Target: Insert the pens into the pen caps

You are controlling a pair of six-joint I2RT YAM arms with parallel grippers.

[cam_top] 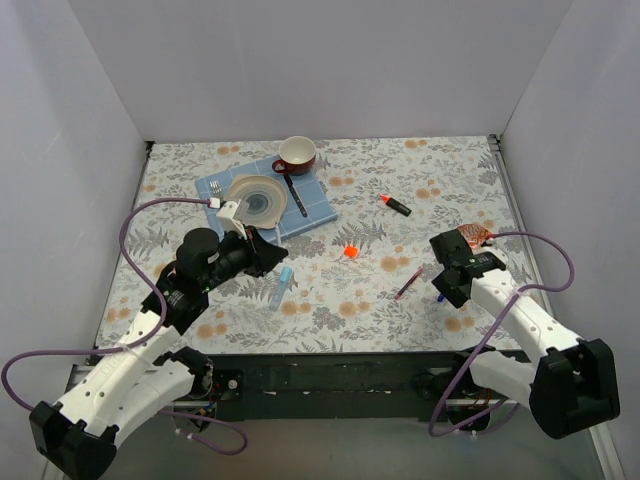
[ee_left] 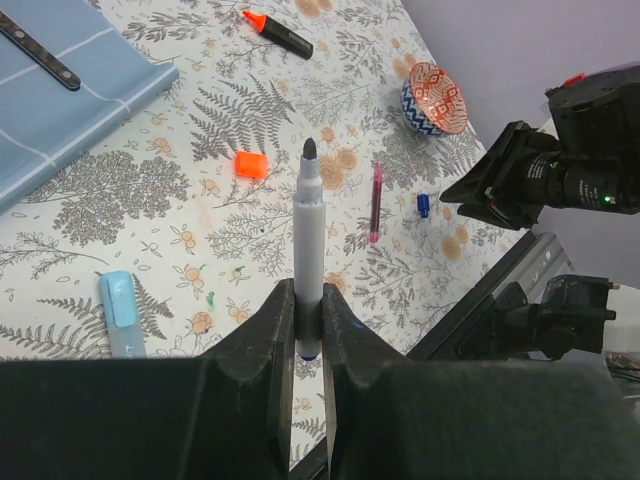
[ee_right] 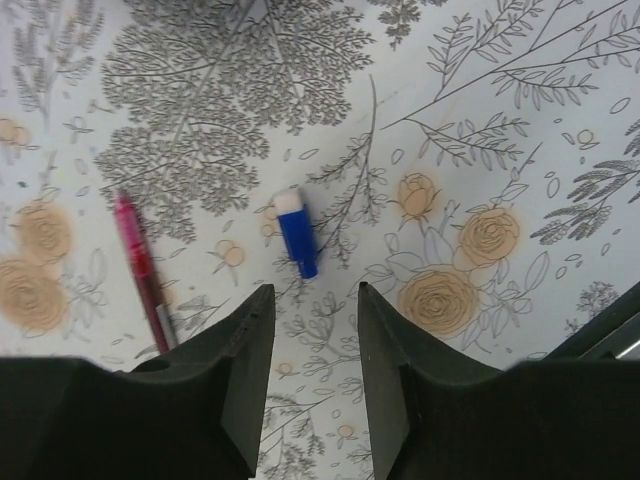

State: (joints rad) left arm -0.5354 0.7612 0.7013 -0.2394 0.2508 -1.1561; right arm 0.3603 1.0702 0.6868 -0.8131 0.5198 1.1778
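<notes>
Progress: no pen appears capped yet. The left jaws are clamped on the white-and-blue pen, held raised and well apart from the dark blue cap. The right jaws stand parted and empty directly over that cap, which lies on the tabletop near the maroon pen. The orange cap and the highlighter lie farther from it, separate; every insertion seemingly remains.

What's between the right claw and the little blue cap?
Only bare flowery tablecloth. The right wrist view shows the dark blue cap lying just ahead of the open right gripper.
</notes>
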